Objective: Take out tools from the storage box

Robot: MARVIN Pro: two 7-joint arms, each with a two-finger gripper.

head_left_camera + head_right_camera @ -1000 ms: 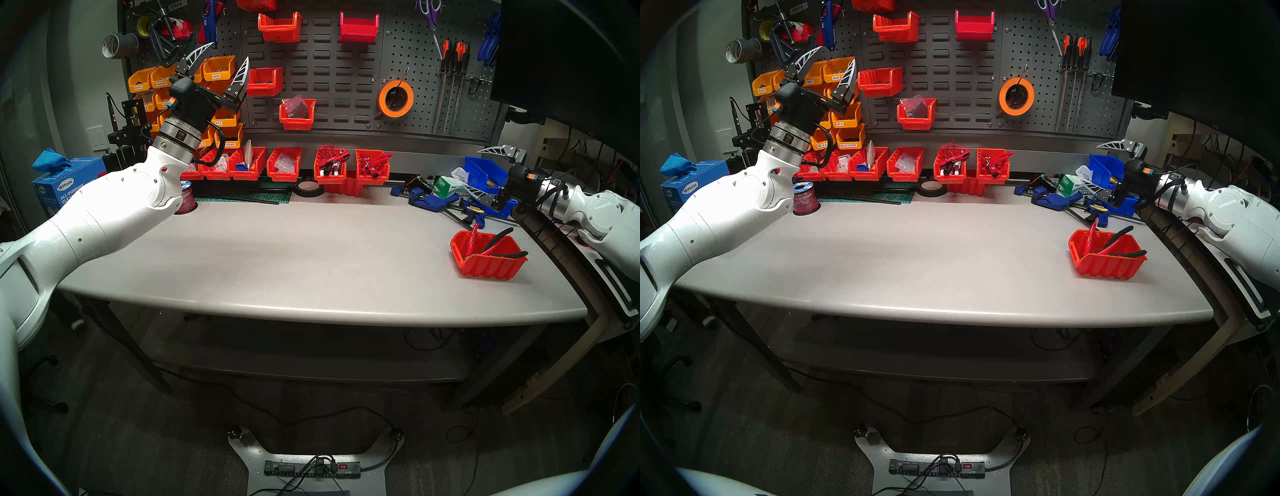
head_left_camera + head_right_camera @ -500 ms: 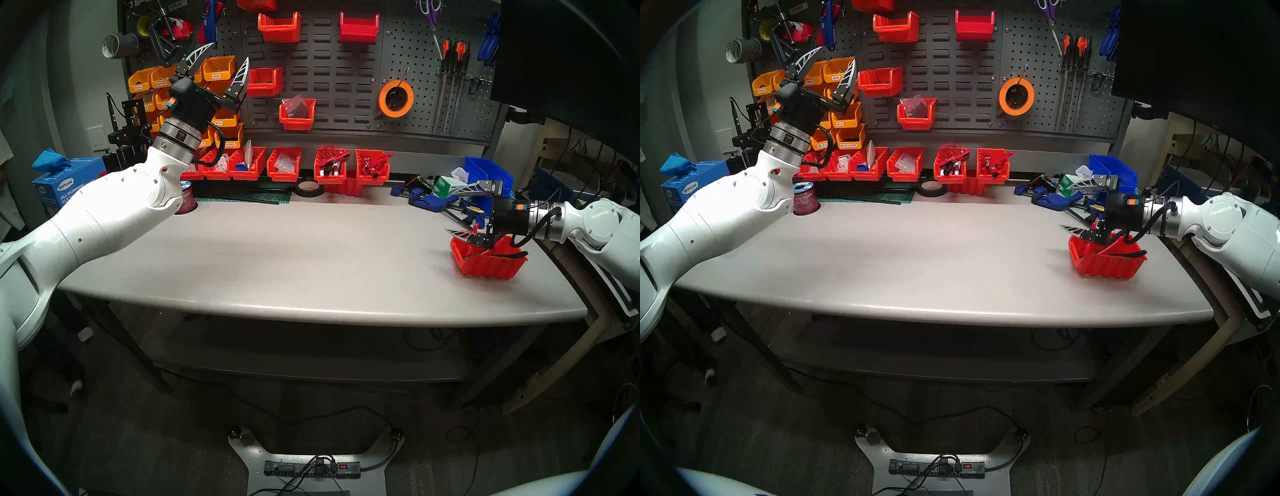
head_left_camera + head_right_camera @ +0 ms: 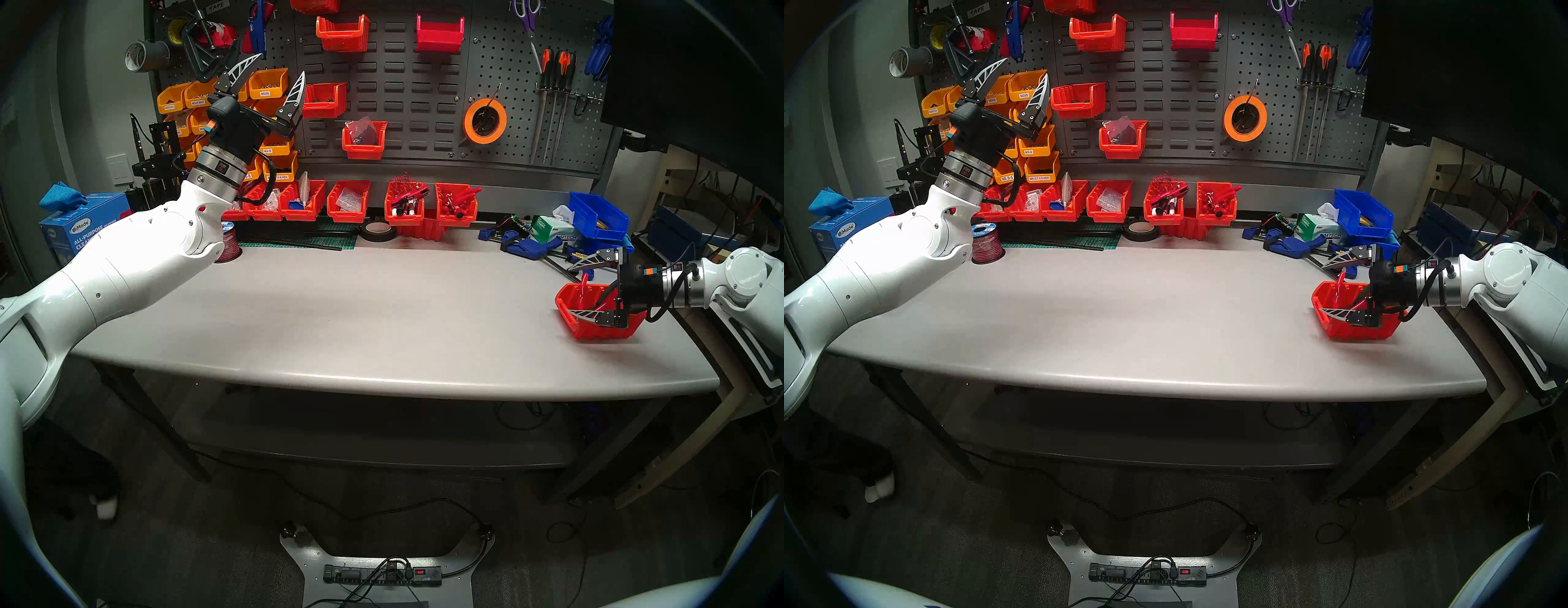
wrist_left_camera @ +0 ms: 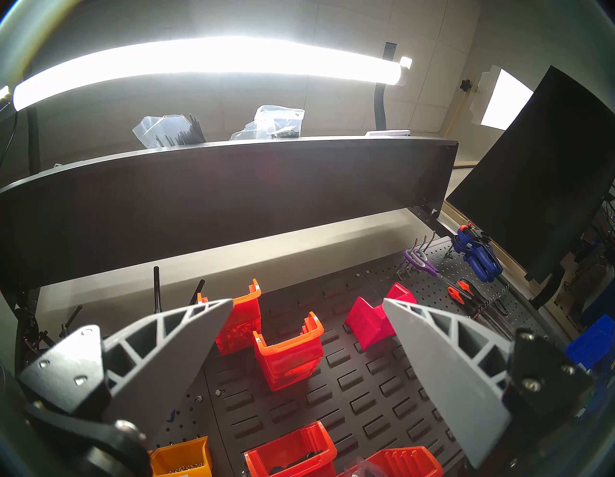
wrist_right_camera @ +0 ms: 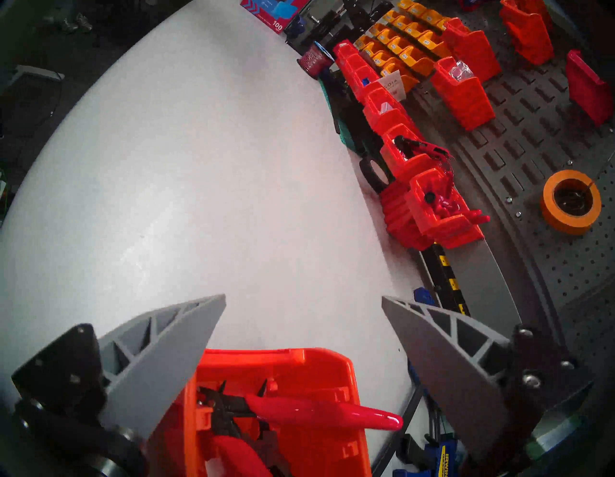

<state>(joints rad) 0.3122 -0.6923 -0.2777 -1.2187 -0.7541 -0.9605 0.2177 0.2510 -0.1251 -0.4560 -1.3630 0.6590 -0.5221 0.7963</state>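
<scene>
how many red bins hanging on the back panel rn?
4: top row, one at centre and a darker one to its right; lower, one beside the yellow bins and one holding a bag. A fifth at the top edge is cropped.

Two robot arms with glossy white, rounded shells enter from the left and right edges of the head views. Each white shell ends in a ribbed silver metal collar, then a black cylindrical wrist block bearing a small orange-and-teal tag. A black braided cable loops beside each collar. The left gripper (image 3: 278, 70), in the upper left of the frame, and the right gripper (image 3: 570, 291), at the right edge, each carry two pale grey, pointed fingers (image 4: 186, 336) with open triangular trusswork. The fingers bolt onto black angular plates dotted with silver screws. Small dark screw heads stud the white shells.
</scene>
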